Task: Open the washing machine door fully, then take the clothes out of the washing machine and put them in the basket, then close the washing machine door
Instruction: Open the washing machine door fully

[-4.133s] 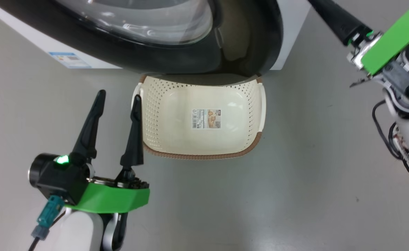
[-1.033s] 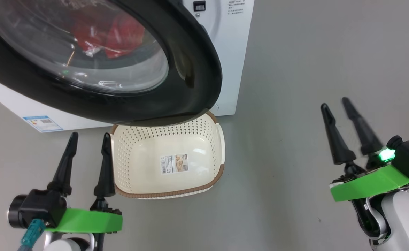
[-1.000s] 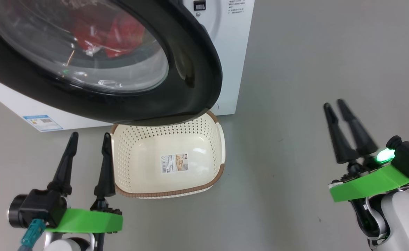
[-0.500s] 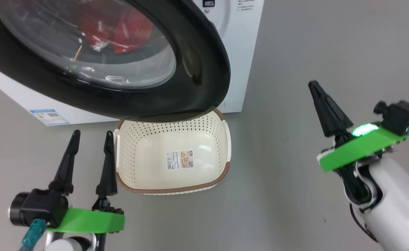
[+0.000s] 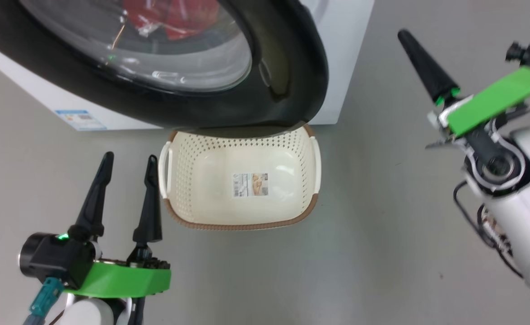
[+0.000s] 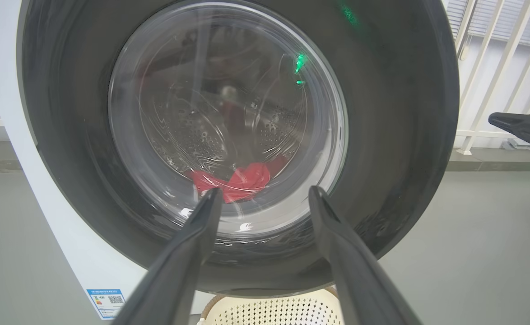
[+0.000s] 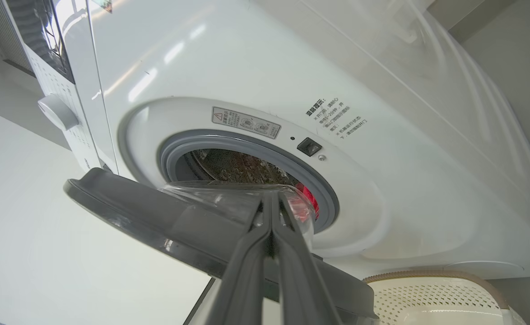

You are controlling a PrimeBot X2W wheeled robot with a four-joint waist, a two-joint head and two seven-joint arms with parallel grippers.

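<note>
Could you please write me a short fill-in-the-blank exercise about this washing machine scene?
1. The clothes in the washing machine are bright ____.
2. The basket on the floor is ____ of clothes.
3. The right gripper has its jaws ____.
4. The left gripper has its jaws ____.
Missing words: red; empty; shut; open.

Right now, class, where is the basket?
In the head view the basket sits on the floor, its far edge under the washing machine door, just right of the left end effector.
</note>
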